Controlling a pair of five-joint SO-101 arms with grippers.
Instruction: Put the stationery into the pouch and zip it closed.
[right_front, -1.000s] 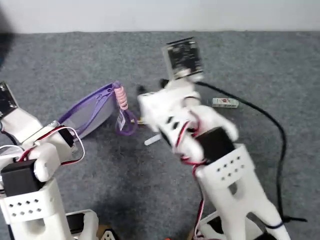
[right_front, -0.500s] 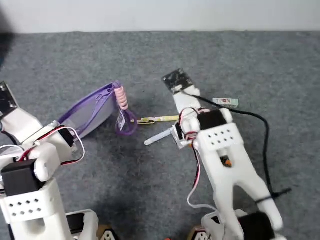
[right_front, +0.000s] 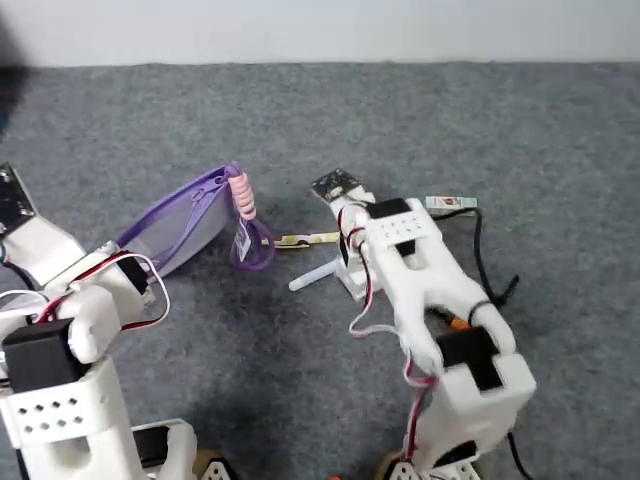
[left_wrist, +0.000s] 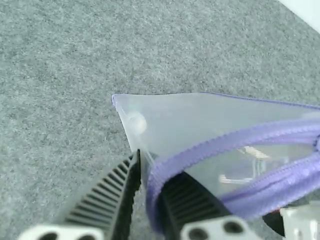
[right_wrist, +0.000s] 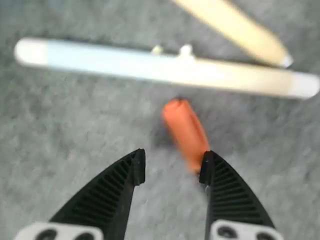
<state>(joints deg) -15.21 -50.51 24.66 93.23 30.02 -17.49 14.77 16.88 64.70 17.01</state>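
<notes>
The left arm (right_front: 60, 330) stands at about 8 o'clock on the grey bench (right_front: 500, 120) in the high view. Its tool (left_wrist: 150, 172) is clamped on one corner of the pouch (left_wrist: 200, 125), with the purple zip edge pinched between the ribbed fingers. The pouch (right_front: 185, 225) is clear with purple trim. It is propped up at a tilt at about 10 o'clock from the bench's middle, with its mouth gaping. A pink coiled cord (right_front: 241, 195) hangs at the pouch's far end, and a purple loop (right_front: 255, 250) lies on the bench just below it.

At 3 o'clock of the loop lies a thin yellow stick (right_front: 305, 239), one end near the loop. Just beside it, at its 6 o'clock, a white pen (right_front: 315, 276) lies at a slant. Both are outside the pouch.

The right arm (right_front: 420, 280) reaches in from 5 o'clock and bends down over the pen's right end. Its tool (right_wrist: 172, 160) is open, fingers spread just above the bench. A short orange piece (right_wrist: 186, 134) lies between them, its near end close to one finger; contact cannot be told. Past it lie the white pen (right_wrist: 150, 67) and the yellow stick (right_wrist: 235, 27).

At 2 o'clock of the arm's wrist lies a small white block with red marking (right_front: 450, 205), apart from the other items. A black cable (right_front: 478, 245) runs beside it.
</notes>
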